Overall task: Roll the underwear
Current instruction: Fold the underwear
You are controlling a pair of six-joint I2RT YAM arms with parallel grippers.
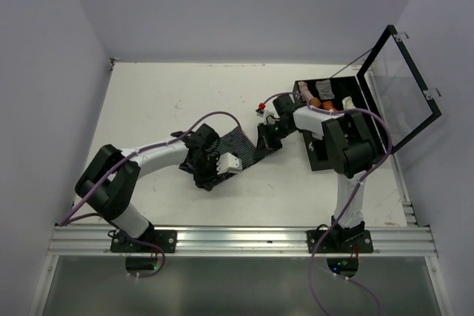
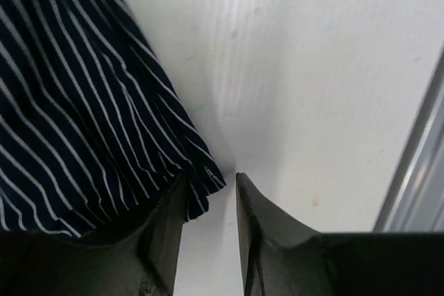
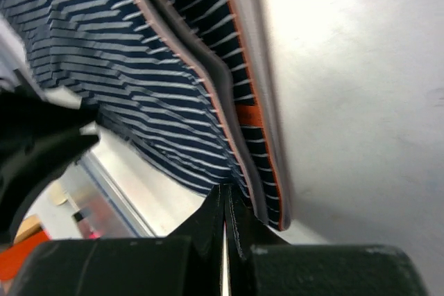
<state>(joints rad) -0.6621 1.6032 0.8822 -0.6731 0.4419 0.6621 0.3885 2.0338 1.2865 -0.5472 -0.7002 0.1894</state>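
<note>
The underwear is lying spread on the table. In the right wrist view, its waistband is being pinched by the right gripper. The fingers there are being pressed together on the fabric's edge, with the striped cloth fanning away beyond their tips. In the left wrist view, the left gripper is being shown narrowly parted. A corner of the cloth is draped over one fingertip and is reaching into the gap, but it is not being clamped. No roll is being formed yet, so the step in hand is judged to be the straightening and anchoring of the garment. For the next move, a firm hold on the hem nearest the left fingers is probably being called for, so that the fabric can be turned over on itself toward the waistband.
</note>
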